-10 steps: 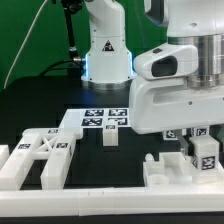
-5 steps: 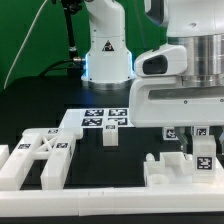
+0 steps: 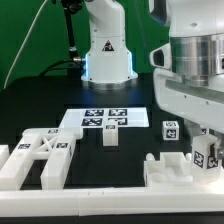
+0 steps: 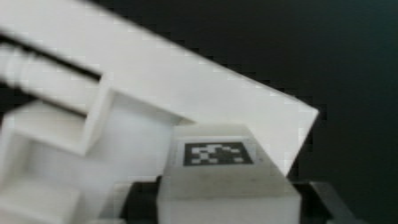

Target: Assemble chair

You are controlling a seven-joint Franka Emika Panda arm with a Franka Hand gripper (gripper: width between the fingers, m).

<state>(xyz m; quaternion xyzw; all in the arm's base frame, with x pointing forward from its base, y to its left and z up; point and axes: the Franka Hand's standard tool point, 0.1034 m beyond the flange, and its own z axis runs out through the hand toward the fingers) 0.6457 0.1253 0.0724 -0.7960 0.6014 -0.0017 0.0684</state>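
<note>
The gripper (image 3: 208, 143) hangs low at the exterior view's right, under the arm's bulky white wrist, and it has a chair leg (image 3: 209, 154) between its jaws: a short white block whose black-and-white tag faces the camera. In the wrist view the same chair leg (image 4: 215, 168) fills the gap of the gripper (image 4: 217, 205), with a dark finger (image 4: 135, 204) against one flank and its twin against the other. The jaws stand only as far apart as the block is wide and are closed on it, though that picture is blurred. The leg is held upright over the slotted chair piece (image 3: 166, 170), which lies on the black table (image 3: 130, 160) at the near right — whether its lower end touches that piece or hangs just above it, I cannot tell. Beyond the leg in the wrist view, a broad white slab (image 4: 196, 85) runs aslant. A second tagged block (image 3: 168, 130) stands near the gripper, toward the exterior view's left, and is not touching it. Well apart from the gripper are a small tagged block (image 3: 110, 138) just in front of the marker board (image 3: 104, 118) and a cross-braced chair frame (image 3: 40, 157) at the far left. The robot base (image 3: 107, 55) rises at the back, and a plain white rail (image 3: 90, 207) lies along the near edge.
</note>
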